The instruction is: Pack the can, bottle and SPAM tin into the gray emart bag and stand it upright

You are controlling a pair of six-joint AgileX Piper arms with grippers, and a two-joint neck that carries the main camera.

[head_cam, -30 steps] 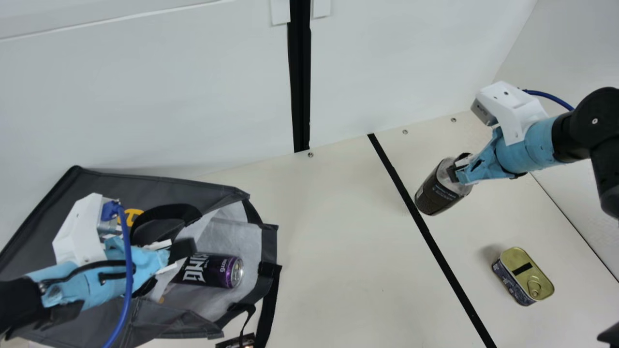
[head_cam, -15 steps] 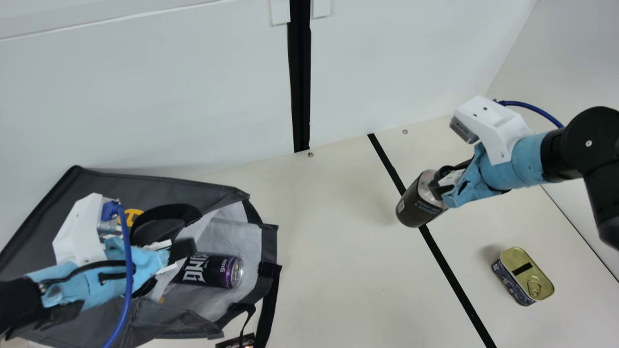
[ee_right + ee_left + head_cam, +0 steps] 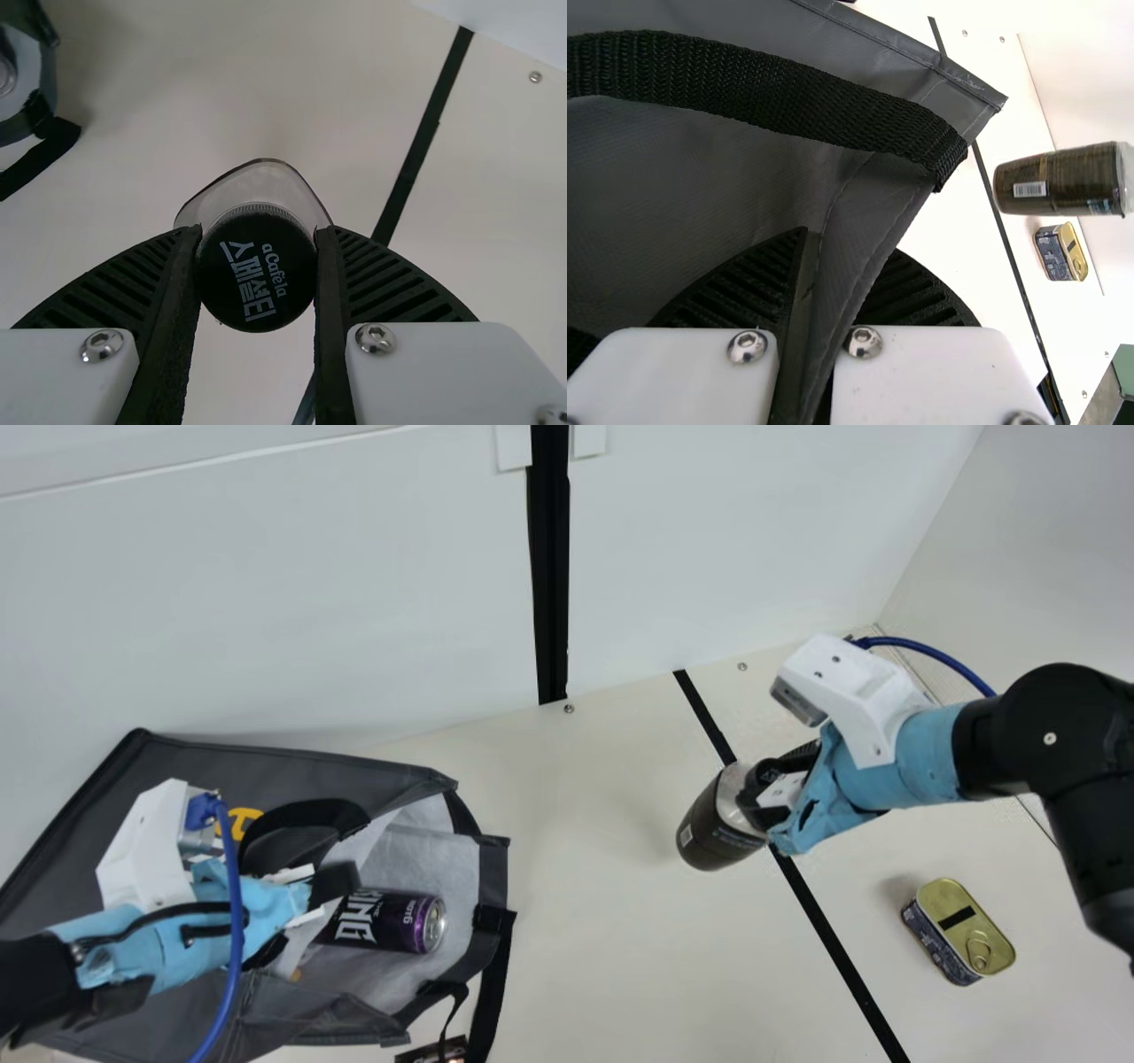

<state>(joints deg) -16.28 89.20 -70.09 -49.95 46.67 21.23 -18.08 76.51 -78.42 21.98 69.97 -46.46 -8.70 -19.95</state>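
Observation:
The gray bag (image 3: 204, 757) lies on its side at the left, its mouth facing right. Inside the mouth rests the purple-black can (image 3: 390, 921). My left gripper (image 3: 332, 895) is at the bag's upper edge; in the left wrist view the gripper (image 3: 824, 301) pinches a fold of gray fabric (image 3: 859, 212). Over the black line, my right gripper (image 3: 766, 793) holds the dark bottle (image 3: 719, 824) tilted by its neck. The right wrist view shows the gripper (image 3: 257, 274) closed around the black cap (image 3: 255, 270). The SPAM tin (image 3: 961, 930) sits on the table at the right.
A black strap (image 3: 493, 992) hangs from the bag's mouth over the table, beside a small dark tag (image 3: 431, 1051). White panels (image 3: 354, 584) stand behind the table (image 3: 602, 921). Bare tabletop lies between bag and bottle.
My right gripper has carried the bottle leftward and toward the table's near side, from right of the black line to over it. The left arm, bag, can and tin have kept still.

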